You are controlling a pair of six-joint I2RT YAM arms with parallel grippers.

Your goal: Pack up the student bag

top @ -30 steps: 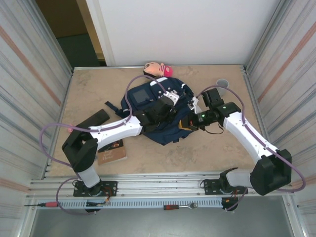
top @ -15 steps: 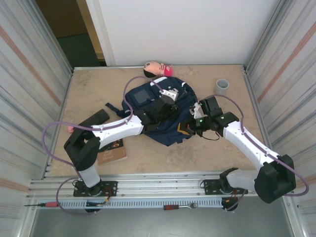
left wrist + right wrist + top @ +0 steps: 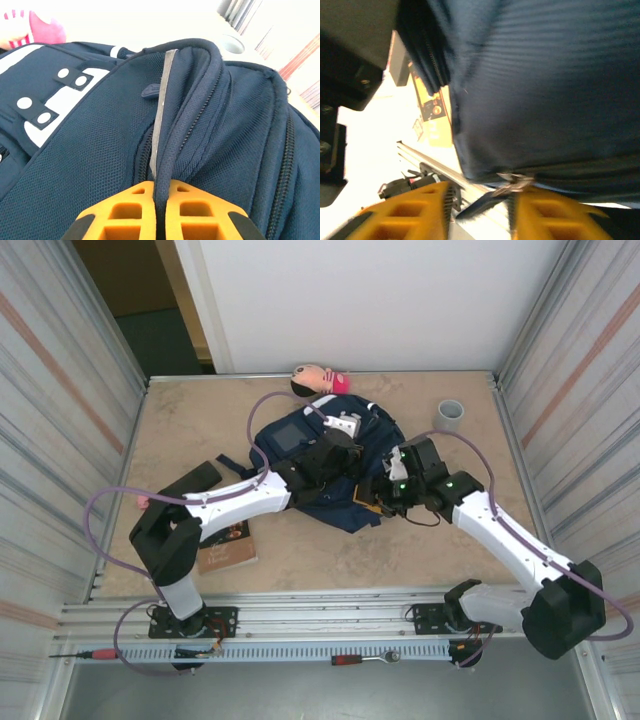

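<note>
Left gripper (image 3: pixel 160 212), left wrist view: clenched on a raised fold of the student bag (image 3: pixel 85 160), right beside the zip. The fold and its zip teeth (image 3: pixel 200 115) run straight away from the gripper toward the far side. The white patch (image 3: pixel 50 100) lies to the left.

Right wrist view: right gripper (image 3: pixel 484 207) released, jaws standing apart. The metal zip pull (image 3: pixel 512 181) and its dark tab hang in the gap, close against one finger and not pinched. Navy fabric hangs directly above the fingers. The zip seam runs crosswise along the bag's lower edge, at the level of the fingertips. An orange flat item (image 3: pixel 432 112) shows at the bag's left edge; I cannot tell whether it is inside.

Top view: the bag lies mid-worktop (image 3: pixel 200 430), between the two arms, front pocket (image 3: pixel 288 435) toward the far left. The left arm reaches onto it from the near left; the right arm comes in low at its near-right edge. A doll head (image 3: pixel 315 378) lies just beyond the bag and a grey cup (image 3: pixel 451 412) stands far right. A book (image 3: pixel 225 548) lies near left, a little apart from the bag.

Judgement: the right arm is nearer the pull. Any next pull must follow the zip seam, with the left gripper holding the fabric taut.
</note>
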